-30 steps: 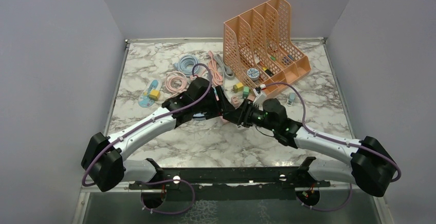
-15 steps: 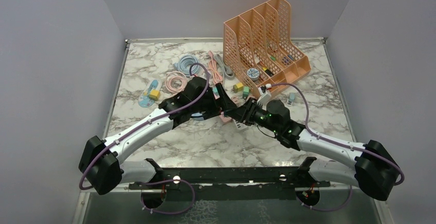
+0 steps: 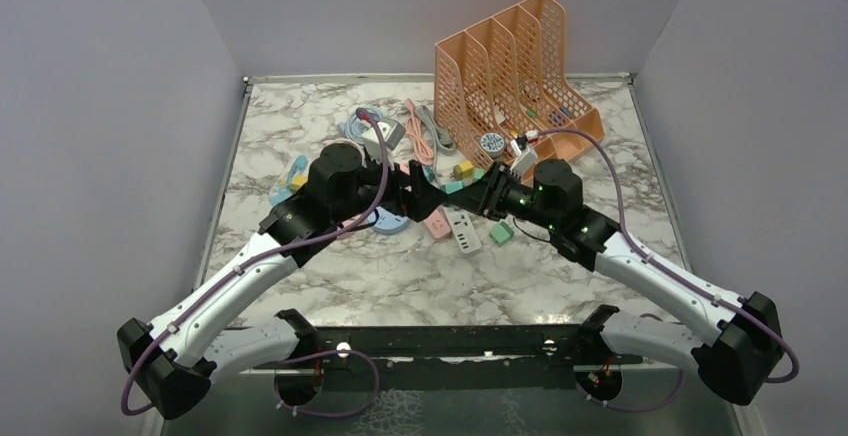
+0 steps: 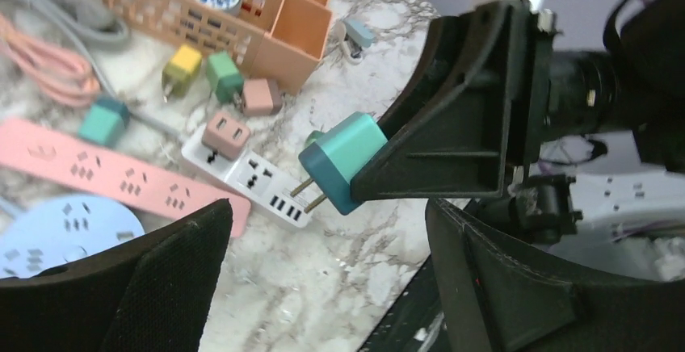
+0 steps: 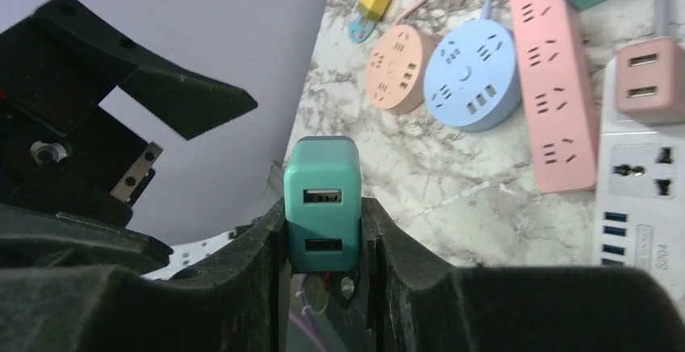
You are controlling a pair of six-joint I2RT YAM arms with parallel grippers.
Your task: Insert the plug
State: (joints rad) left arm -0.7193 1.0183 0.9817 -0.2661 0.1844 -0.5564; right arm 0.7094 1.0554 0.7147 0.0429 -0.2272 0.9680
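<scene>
Above marble table (image 3: 400, 276), teal plug (image 5: 321, 199) between the right jaws.

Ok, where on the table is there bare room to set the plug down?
The widest bare marble is on the near side, from the strips to the front rail. There are smaller patches at the far left corner, left of the cables, and along the right edge beside the rack. It is crowded mid-table around the strips.

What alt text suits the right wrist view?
The right gripper is clamped on a teal USB charger, ports facing the camera. Beyond it lie a pink power strip and a white power strip on the marble table.
</scene>
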